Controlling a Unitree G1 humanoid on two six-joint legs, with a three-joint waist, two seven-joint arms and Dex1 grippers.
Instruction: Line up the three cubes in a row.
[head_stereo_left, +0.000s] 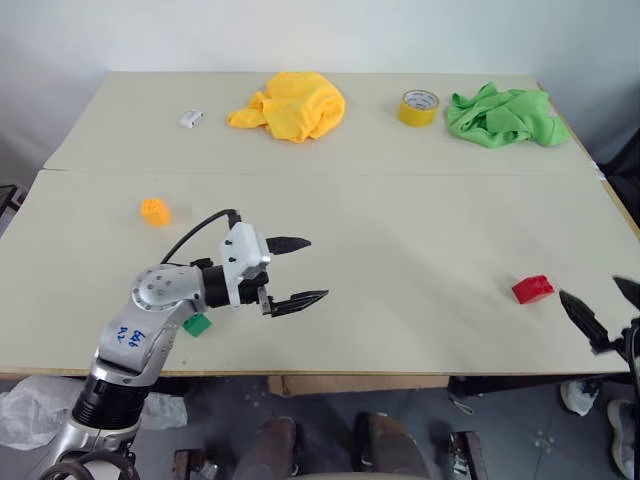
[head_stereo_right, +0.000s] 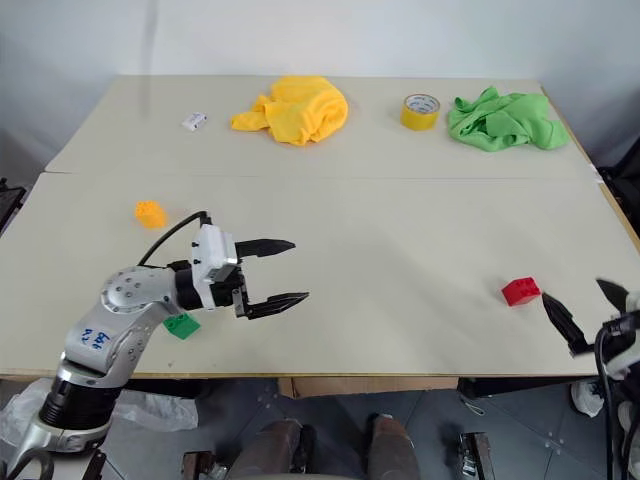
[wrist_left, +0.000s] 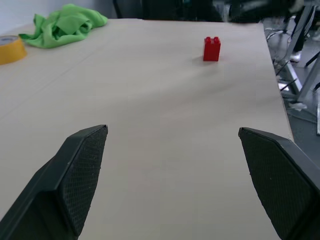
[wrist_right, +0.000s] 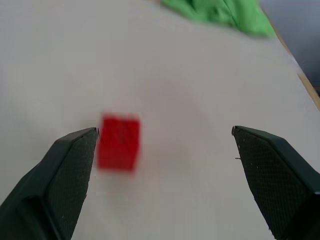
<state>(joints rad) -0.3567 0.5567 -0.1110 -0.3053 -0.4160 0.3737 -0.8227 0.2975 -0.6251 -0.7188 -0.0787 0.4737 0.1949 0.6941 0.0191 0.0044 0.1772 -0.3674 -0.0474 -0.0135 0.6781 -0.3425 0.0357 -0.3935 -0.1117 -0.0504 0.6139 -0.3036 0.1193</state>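
my left gripper (head_stereo_left: 298, 270) has its fingers spread wide with nothing between them, hanging over bare table (head_stereo_left: 400, 240) and pointing level toward the right side. my right gripper (head_stereo_left: 600, 310) is spread too and empty, sitting at the table's right front edge just beside the red cube (head_stereo_left: 532, 289), which lies slightly to the left of its fingertips and apart from them.

i'll take that red cube as my landmark. the green cube (head_stereo_left: 197, 324) is far to its left, close to the front edge, partly tucked under my left forearm. the orange-yellow cube (head_stereo_left: 155, 211) is also far left of the red one and further back than the green one. so the three cubes are well apart, not in a row.

well behind the red cube, along the far part of the table, sit a crumpled green cloth (head_stereo_left: 503, 115), a yellow tape roll (head_stereo_left: 418, 107) left of it, then a yellow cloth (head_stereo_left: 292, 106), and a small white block (head_stereo_left: 191, 119) furthest left.
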